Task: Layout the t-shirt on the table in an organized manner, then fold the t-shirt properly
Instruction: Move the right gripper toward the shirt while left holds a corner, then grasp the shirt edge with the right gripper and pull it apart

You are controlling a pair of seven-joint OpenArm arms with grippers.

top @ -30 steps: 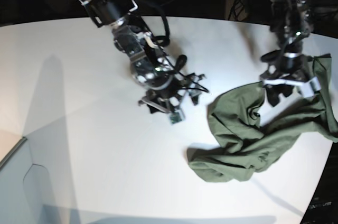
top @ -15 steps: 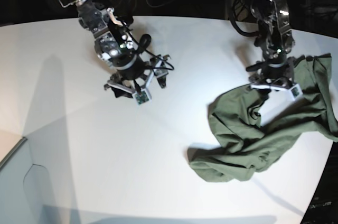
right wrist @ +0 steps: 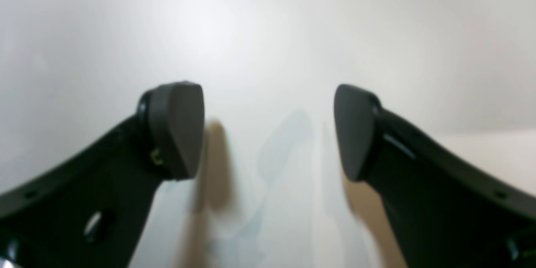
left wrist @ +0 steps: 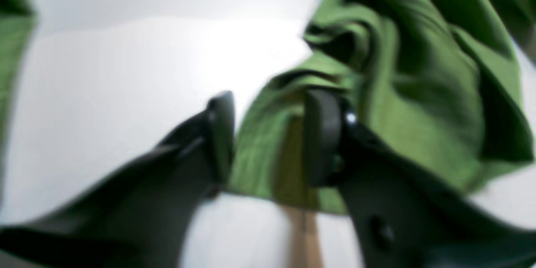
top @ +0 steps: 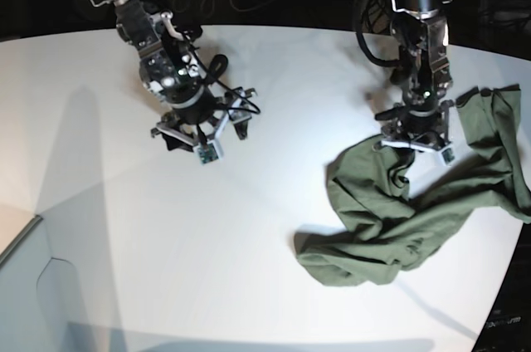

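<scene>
While the t-shirt (top: 415, 211) lies crumpled at the table's (top: 249, 236) four o'clock, soft and limp, the left gripper (left wrist: 268, 138) straddles a fold unclenched; right gripper (right wrist: 268, 132) gapes empty.

No readable text, labels, brands, numbers or signs in any current view.

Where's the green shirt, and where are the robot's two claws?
t-shirt (top: 390, 227), base view, on its crumpled middle.
left gripper (left wrist: 268, 138), left wrist view, midway between its fingertips, over cloth.
right gripper (right wrist: 268, 132), right wrist view, midway between its open fingertips.
</scene>
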